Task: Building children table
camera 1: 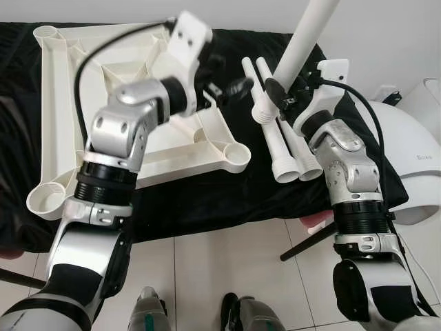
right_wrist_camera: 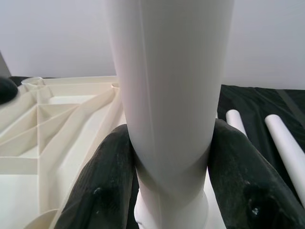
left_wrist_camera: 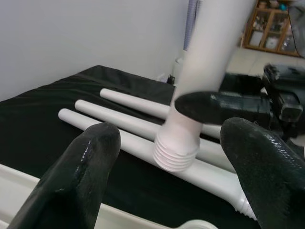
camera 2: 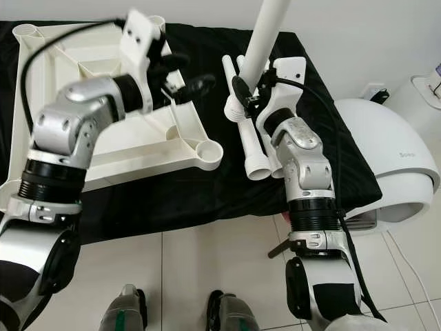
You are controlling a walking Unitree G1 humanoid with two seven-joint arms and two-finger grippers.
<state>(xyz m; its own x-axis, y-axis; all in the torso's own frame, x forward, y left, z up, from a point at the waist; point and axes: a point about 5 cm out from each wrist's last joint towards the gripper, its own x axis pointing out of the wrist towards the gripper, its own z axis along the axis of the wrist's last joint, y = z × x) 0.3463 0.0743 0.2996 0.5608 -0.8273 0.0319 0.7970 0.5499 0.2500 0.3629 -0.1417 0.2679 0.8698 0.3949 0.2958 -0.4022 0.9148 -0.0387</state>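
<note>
At the upper left of the frame the upturned white tabletop (camera 1: 145,131) lies on the black cloth (camera 1: 207,200). The left claw (camera 1: 224,79) is held apart, empty, above its right edge. Right of centre, the right claw (camera 1: 282,96) is clamped on an upright leg (camera 1: 303,41); its threaded end should be kept plumb over a corner socket (camera 1: 236,154).

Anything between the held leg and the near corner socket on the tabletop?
Nothing solid sits in that gap. The right claw holds the leg upright above the black cloth; the corner socket is open. The left claw, open, hovers nearby above the tabletop and may crowd the path.
</note>
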